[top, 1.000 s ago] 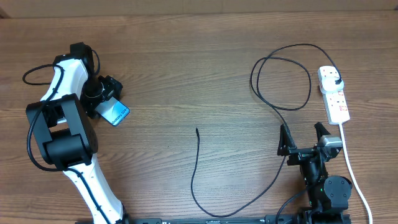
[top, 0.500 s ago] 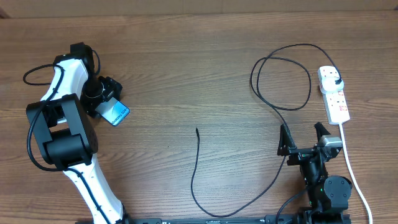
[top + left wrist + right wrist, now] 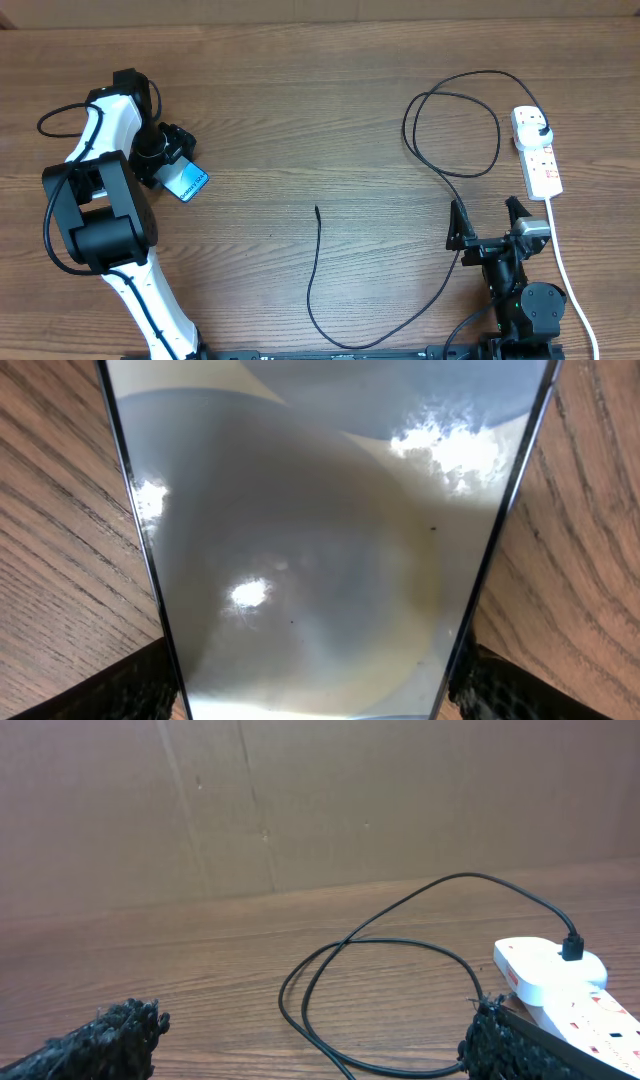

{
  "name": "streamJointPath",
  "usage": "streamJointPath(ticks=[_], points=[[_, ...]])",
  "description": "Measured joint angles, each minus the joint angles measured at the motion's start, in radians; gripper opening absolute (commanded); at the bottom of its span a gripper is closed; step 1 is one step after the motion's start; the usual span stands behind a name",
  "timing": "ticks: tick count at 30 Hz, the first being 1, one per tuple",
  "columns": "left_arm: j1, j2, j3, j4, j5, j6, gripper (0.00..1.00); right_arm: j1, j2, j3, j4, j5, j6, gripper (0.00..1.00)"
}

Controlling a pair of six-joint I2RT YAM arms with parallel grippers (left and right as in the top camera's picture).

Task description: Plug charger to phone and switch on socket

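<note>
Nearest, on the right, the right hand [image 3: 487, 222] hovers well above the desk with its fingers spread wide and nothing between them. The charger [image 3: 312, 290] curves along the near part of the desk [image 3: 300, 90]. Its free connector tip [image 3: 317, 210] lies mid-desk and points toward the far side, well apart from the phone [image 3: 186, 182]. The cable passes close by the right hand, loops once, and ends in a black plug [image 3: 541, 128] seated in the far end of the socket [image 3: 543, 165]. The socket's long axis runs near to far, with its white cord [image 3: 570, 280] leaving the near end. On the left, the left hand [image 3: 170, 160] is closing around the phone, which is tilted with its blue screen up. In the wrist view its screen lies lengthwise between the pads [image 3: 130, 690].
</note>
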Motion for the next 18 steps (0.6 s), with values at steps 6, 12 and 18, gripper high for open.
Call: streamJointPath(ticks=[6,12,18], points=[[0.000,0.000,0.000,0.000,0.000,0.000,0.87,0.000,0.000,0.000,-0.001,0.000,0.000,1.00],[0.000,0.000,0.000,0.000,0.000,0.000,0.85,0.000,0.000,0.000,-0.001,0.000,0.000,1.00],[0.000,0.000,0.000,0.000,0.000,0.000,0.84,0.000,0.000,0.000,0.000,0.000,0.000,1.00]])
